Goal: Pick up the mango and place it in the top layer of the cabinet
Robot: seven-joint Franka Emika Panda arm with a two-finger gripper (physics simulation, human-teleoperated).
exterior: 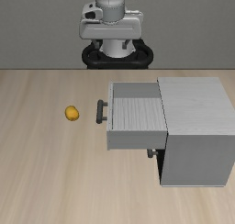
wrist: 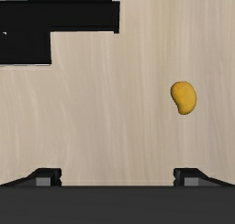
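A small yellow-orange mango lies on the wooden table, toward the exterior view's left. Beside it on the right stands the grey cabinet. Its top drawer is pulled out toward the mango, with a dark handle on the front. In the wrist view the mango lies on the wood well ahead of one fingertip. My gripper hangs high above the table, open, with nothing between the fingers. A dark part of the cabinet shows farther ahead, off to the other side.
The robot's base stands at the table's far edge, behind the drawer. A small dark piece sticks out below the drawer at the cabinet's front. Bare wood surrounds the mango on all sides.
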